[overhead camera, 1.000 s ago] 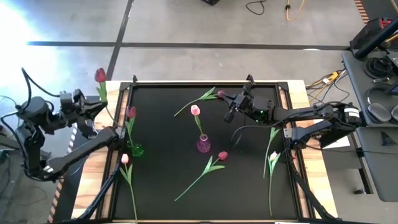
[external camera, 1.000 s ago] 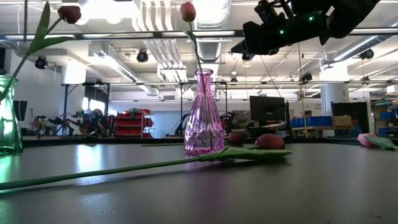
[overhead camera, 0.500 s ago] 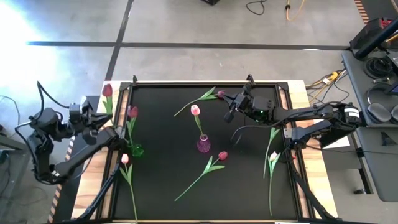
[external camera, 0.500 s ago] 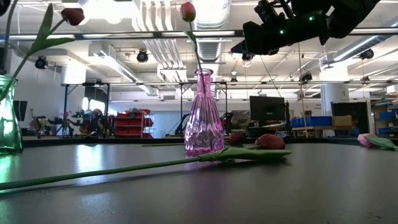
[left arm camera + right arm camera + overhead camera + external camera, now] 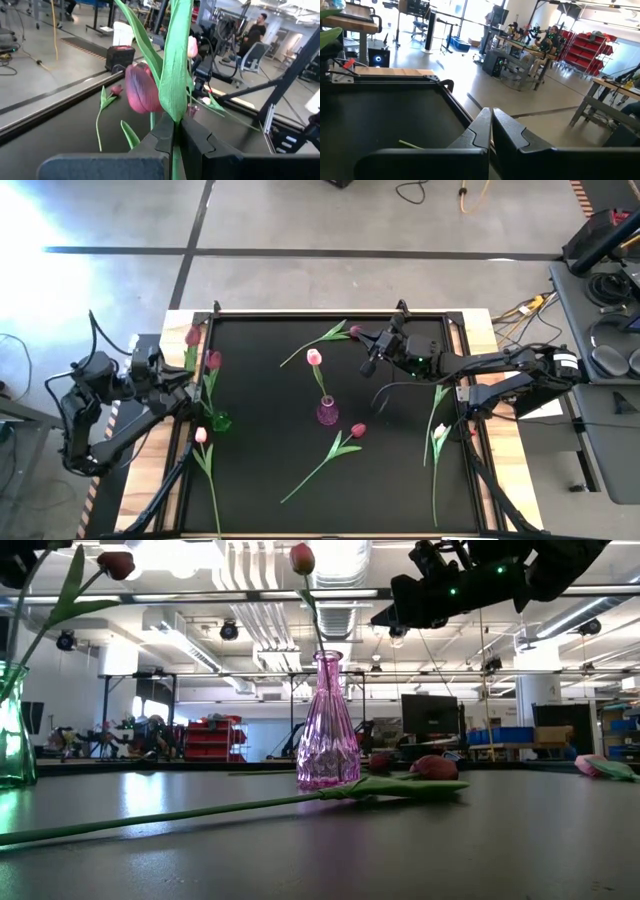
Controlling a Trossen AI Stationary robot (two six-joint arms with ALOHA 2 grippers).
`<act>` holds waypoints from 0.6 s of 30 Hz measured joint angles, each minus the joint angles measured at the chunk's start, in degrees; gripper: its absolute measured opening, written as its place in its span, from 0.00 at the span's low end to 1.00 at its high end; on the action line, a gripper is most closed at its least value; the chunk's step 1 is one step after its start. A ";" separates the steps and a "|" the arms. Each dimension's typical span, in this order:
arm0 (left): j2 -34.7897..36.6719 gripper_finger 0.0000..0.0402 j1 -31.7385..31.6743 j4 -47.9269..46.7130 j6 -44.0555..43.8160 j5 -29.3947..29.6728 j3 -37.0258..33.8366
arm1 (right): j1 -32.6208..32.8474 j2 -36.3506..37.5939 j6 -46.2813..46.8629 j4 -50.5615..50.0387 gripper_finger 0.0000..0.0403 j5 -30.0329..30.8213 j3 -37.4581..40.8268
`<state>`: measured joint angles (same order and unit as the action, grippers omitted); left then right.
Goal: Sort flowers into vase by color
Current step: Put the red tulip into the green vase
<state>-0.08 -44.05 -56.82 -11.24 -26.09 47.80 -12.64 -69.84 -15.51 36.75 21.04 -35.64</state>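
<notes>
Left gripper [image 5: 172, 376] clamps a dark tulip [image 5: 193, 335] by the stem, near the green vase [image 5: 219, 421] so reds collect there. Right gripper [image 5: 372, 355], closed and empty, waits above the mat [image 5: 270, 390].

Two vases: one [image 5: 219, 421] at mat's left edge, other [image 5: 326, 413] centre; flowers [image 5: 322, 462] lying around.

I can't find any words, numbers, labels or signs to read here. The black table [image 5: 300, 380], the pink vase [image 5: 328, 725], the green vase [image 5: 12, 725] and the red bins far back in the room [image 5: 210, 738] all look plain from where I stand.
</notes>
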 joint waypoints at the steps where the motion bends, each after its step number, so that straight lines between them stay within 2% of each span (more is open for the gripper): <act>1: 0.00 0.00 0.00 0.06 0.41 -0.06 -0.05 | 0.00 0.00 -0.06 0.02 0.02 0.00 0.00; 8: 0.00 0.01 0.00 -1.40 4.20 -1.01 0.79 | 0.01 0.00 -0.08 0.00 0.02 0.00 0.00; 18: 0.02 0.15 0.00 -3.81 5.93 -1.55 1.13 | 0.01 0.00 -0.08 0.00 0.02 0.00 0.00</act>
<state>-0.05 -44.05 -60.63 -5.31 -27.64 48.93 -12.64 -69.84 -15.59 36.75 21.04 -35.64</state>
